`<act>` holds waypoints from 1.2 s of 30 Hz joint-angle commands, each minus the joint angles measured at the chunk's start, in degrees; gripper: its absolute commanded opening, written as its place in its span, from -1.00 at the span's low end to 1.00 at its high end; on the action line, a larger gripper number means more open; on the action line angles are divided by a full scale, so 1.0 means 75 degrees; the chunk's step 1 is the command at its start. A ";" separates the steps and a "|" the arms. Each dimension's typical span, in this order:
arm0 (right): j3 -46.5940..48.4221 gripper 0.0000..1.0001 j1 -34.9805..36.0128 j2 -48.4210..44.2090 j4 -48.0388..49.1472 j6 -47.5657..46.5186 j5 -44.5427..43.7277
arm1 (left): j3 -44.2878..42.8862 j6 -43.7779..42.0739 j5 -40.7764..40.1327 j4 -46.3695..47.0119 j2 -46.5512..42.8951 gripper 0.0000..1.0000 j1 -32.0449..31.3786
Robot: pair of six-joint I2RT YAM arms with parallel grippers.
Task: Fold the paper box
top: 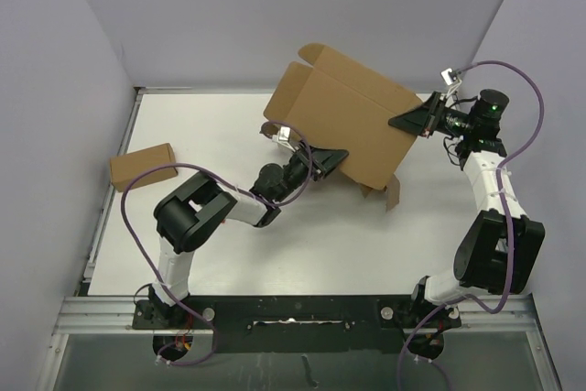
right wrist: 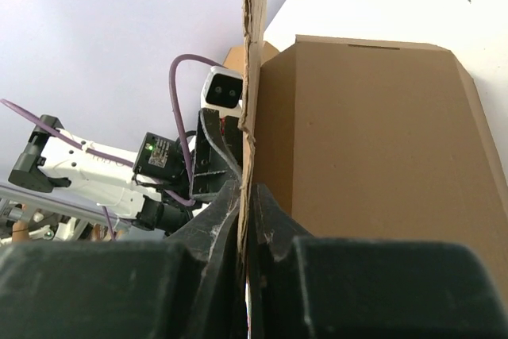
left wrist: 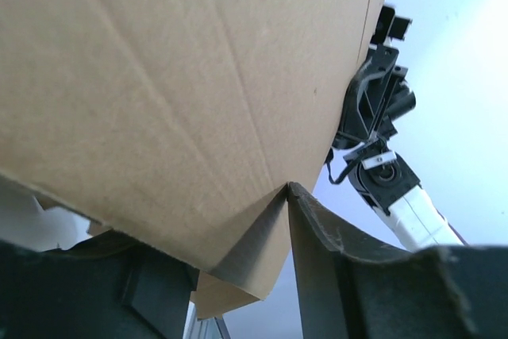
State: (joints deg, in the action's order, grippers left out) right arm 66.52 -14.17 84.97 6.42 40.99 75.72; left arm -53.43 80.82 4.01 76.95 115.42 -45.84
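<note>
Box (top: 343, 116) tilted on table (top: 211, 135): right gripper (top: 414, 122) clamps its right edge; left gripper (top: 330, 159), fingers parted, straddles its near edge. Small box (top: 143, 167) lies well apart, left.

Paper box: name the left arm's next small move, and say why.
Probably ease the left gripper back off the near corner of the paper box and aim for a flap. Its jaws stand apart around that corner, not clamping, while the right gripper, shut on the opposite edge, holds the box.
</note>
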 commanded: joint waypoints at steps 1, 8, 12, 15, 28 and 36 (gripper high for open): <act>0.0035 -1.00 0.0097 0.0032 0.0224 0.0030 0.0216 | -0.0209 -0.0031 0.0403 0.0662 0.0111 -0.11 -0.0288; 0.0037 -1.00 0.0103 0.0036 0.0200 0.0007 0.0203 | -0.0140 -0.0112 0.0356 0.0639 0.0091 -0.28 -0.0408; 0.0037 -1.00 0.0098 0.0009 0.0182 -0.0002 0.0204 | -0.0116 -0.0122 0.0328 0.0705 0.0133 -0.68 -0.0410; 0.0016 -1.00 0.0087 -0.0005 0.0176 -0.0016 0.0204 | -0.0087 -0.0228 0.0297 0.0684 0.0140 -0.83 -0.0415; 0.0011 -1.00 0.0051 -0.0078 0.0164 -0.0015 0.0239 | 0.0748 -0.0382 0.0323 0.0755 -0.0445 -0.23 0.0230; 0.0013 -1.00 0.0058 -0.0087 0.0147 -0.0038 0.0239 | 0.1323 -0.0308 0.0501 0.0826 -0.0798 -0.17 0.0963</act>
State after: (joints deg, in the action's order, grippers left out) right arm 66.50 -13.52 85.17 5.72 40.32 75.61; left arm -45.28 79.05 7.42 79.90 115.28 -40.77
